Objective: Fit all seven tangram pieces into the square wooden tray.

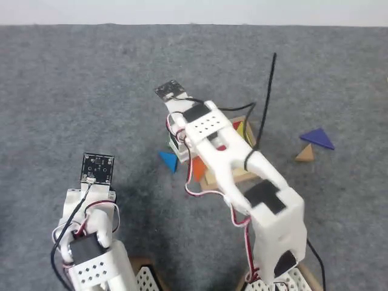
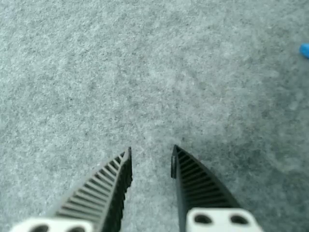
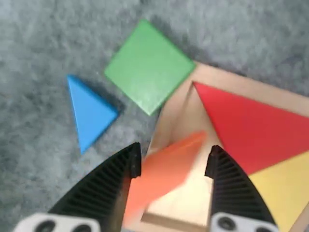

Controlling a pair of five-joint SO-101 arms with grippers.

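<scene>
1. Now the orange piece tilts over the square wooden tray's corner, pinched in the right gripper's half-spread jaws.
2. Red triangle and yellow piece lie inside.
3. Green square and blue triangle lie just outside.
4. Left gripper hangs slightly open, empty.

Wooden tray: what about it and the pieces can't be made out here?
- High view: the right arm covers most of the tray; its contents are mostly hidden.
- Right wrist view: orange piece blurred, seating unclear; yellow piece cut off by the edge.
- Left wrist view: blue piece cut off by the edge.
</scene>
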